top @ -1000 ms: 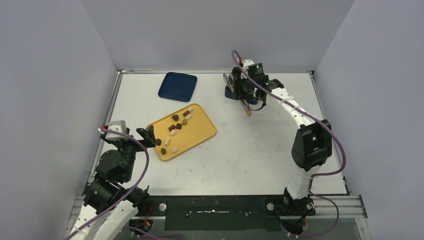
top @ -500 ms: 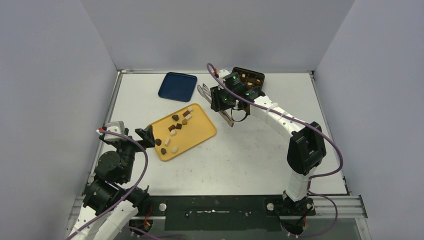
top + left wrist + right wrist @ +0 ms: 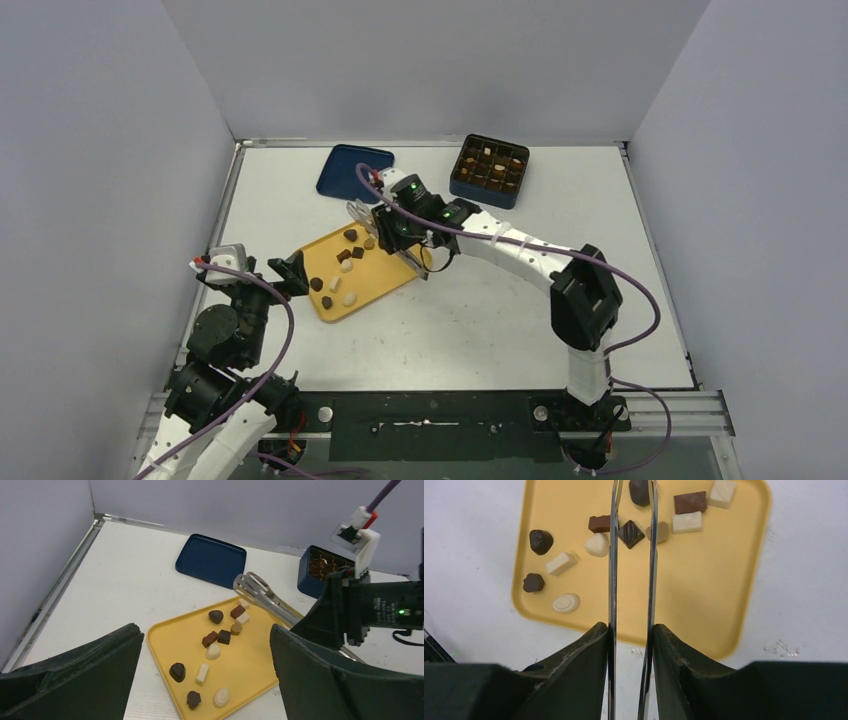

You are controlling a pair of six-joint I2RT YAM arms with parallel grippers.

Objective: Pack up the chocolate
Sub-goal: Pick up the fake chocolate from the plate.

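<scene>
1. The left gripper [image 3: 292, 271] sits just beside the yellow tray's [image 3: 375, 282] left corner, jaws wide and holding nothing.
2. The chocolate [image 3: 348, 258] lies scattered along the tray's left side.
3. The right gripper [image 3: 400, 228] is clamped on metal tongs [image 3: 257, 589] — their narrowly parted blades hang over the far pieces.
4. A wide stretch of table [image 3: 500, 300] separates the tray from the gridded box [image 3: 489, 170] at the far edge.
</scene>
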